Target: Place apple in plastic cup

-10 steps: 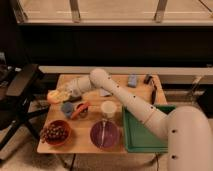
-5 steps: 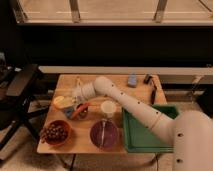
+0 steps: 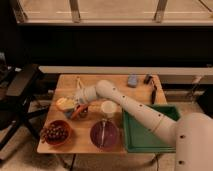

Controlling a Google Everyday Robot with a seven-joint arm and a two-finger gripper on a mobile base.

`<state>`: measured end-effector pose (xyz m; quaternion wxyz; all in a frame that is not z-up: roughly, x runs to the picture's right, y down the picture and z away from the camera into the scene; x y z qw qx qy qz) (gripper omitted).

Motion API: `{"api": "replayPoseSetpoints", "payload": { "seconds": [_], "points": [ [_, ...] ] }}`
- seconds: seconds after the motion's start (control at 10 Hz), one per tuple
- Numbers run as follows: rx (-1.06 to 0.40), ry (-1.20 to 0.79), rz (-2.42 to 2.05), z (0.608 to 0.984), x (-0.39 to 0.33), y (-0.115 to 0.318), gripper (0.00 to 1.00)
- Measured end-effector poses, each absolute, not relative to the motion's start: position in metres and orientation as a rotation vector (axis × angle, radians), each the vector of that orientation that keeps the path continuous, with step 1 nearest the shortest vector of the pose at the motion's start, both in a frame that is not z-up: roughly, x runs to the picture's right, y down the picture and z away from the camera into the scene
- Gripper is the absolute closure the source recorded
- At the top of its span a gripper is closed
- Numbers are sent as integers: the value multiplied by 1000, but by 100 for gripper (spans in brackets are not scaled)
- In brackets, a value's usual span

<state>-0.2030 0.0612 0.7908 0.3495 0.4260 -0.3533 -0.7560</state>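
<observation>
The apple (image 3: 63, 104), small, round and yellow-orange, is at my gripper's end, above the left part of the wooden table (image 3: 115, 82). My gripper (image 3: 75, 103) is above the table, with the apple at its end. I cannot tell whether it touches the apple. The plastic cup (image 3: 108, 108), pale and upright, stands to the right of the gripper, in front of my forearm (image 3: 117, 97). The cup looks empty.
An orange carrot (image 3: 78, 113) lies just in front of the gripper. A red bowl with dark grapes (image 3: 55, 133) is at the front left, a purple bowl (image 3: 104, 135) at the front middle, a green bin (image 3: 150, 131) on the right. Small blue (image 3: 132, 80) and black (image 3: 152, 91) items lie at the back right.
The arm has lowered and the gripper has moved slightly forward and down, with the apple moving along with it. The cup and bowls have not moved.
</observation>
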Motion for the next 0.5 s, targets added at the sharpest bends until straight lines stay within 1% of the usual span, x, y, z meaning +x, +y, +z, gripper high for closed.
{"api": "replayPoseSetpoints", "payload": {
  "seconds": [0.3, 0.5],
  "points": [
    [1082, -808, -1963, 799, -179, 44, 20],
    [1082, -808, -1964, 799, -180, 44, 20]
  ]
}}
